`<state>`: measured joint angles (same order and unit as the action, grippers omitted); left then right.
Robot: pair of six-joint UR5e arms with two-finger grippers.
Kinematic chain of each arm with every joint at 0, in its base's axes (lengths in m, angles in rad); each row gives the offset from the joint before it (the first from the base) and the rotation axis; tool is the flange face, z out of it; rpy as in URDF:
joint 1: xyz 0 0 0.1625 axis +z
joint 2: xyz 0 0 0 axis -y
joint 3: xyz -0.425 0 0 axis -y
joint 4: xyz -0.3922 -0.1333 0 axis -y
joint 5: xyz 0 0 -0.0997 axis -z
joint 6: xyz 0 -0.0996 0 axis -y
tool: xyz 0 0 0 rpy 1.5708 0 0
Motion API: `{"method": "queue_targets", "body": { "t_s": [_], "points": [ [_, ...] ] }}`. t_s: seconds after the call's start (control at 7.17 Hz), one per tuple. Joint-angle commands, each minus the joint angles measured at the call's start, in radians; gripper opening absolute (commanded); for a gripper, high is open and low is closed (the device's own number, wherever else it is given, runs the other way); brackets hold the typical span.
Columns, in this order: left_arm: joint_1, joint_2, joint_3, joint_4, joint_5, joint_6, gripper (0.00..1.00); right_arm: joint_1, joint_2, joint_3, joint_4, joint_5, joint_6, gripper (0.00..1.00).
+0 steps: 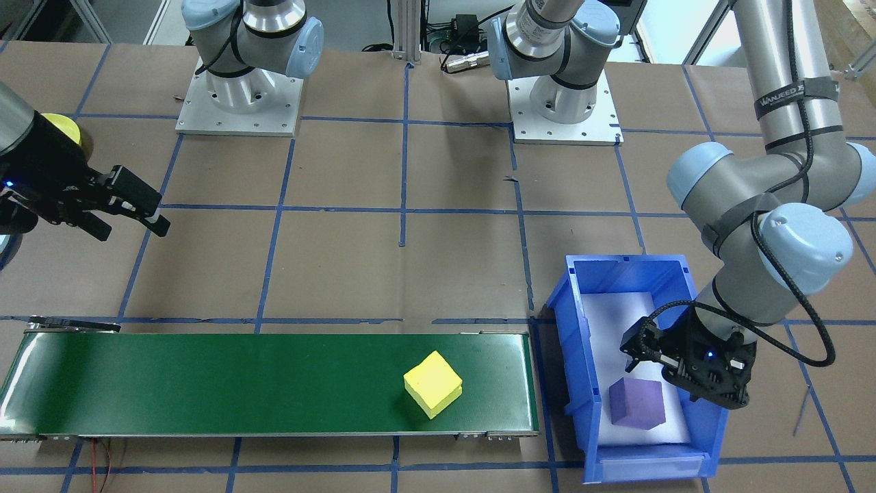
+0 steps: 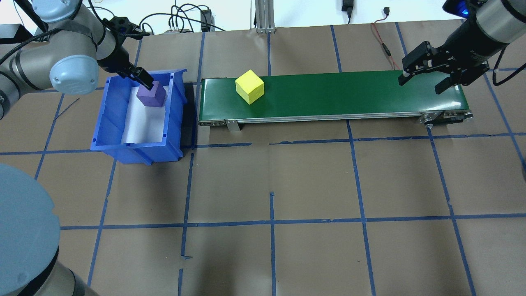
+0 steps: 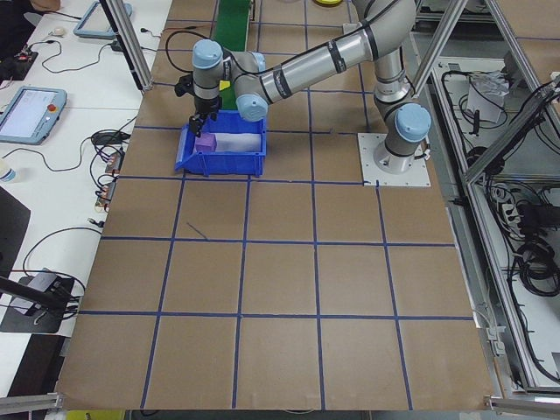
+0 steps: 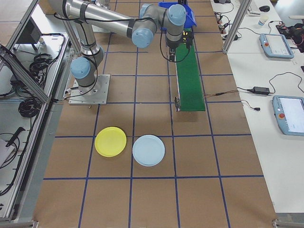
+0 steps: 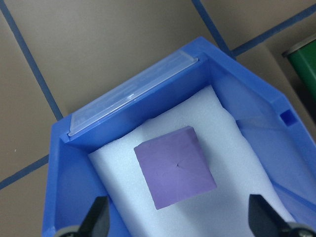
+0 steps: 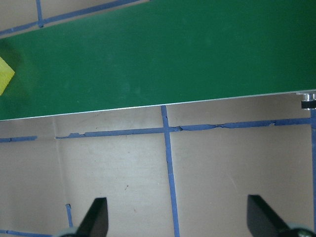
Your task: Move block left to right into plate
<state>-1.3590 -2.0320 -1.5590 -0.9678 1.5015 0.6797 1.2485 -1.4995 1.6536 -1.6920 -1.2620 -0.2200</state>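
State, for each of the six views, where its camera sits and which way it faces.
Front-facing: across the table, facing both bases; yellow block on belt.
Overhead: behind the robot, looking down.
Exterior left: table's end; left arm near.
Exterior right: opposite end; two plates.
Left wrist: down into bin, purple block.
Right wrist: down at belt.
The exterior views share the belt.

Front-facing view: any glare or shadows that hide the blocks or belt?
Front-facing view: soft glare at the belt's far end only; yellow block sharp. Overhead view: the bin casts a dark shadow toward the belt; purple block readable.
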Motion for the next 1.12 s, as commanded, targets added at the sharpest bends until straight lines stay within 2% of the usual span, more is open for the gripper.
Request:
{"method": "queue_targets", "body": {
  "t_s": [0.0, 0.28, 0.56, 0.7, 0.84, 0.98],
  "points": [
    [0.001, -0.039, 0.004, 0.008, 0.0, -0.087, 1.0, -0.02, 0.042, 0.002, -0.055, 0.023, -0.001, 1.0],
    [0.0, -0.069, 0.001, 0.027, -0.004, -0.097, 1.0, -0.02, 0.083, 0.041, -0.185, 0.012, 0.005, 1.0],
    [0.0, -0.1, -0.009, 0.076, -0.014, -0.162, 0.99, -0.07, 0.087, 0.069, -0.196, 0.021, -0.001, 1.0],
    [-0.002, -0.1, -0.009, 0.08, -0.014, -0.166, 0.8, -0.076, 0.093, 0.069, -0.207, 0.021, -0.001, 1.0],
    [-0.002, -0.099, -0.01, 0.086, -0.009, -0.164, 0.53, -0.081, 0.091, 0.069, -0.221, 0.021, 0.001, 1.0],
    [-0.002, -0.094, -0.016, 0.087, -0.006, -0.163, 0.41, -0.09, 0.093, 0.072, -0.23, 0.029, 0.001, 1.0]
  ]
}}
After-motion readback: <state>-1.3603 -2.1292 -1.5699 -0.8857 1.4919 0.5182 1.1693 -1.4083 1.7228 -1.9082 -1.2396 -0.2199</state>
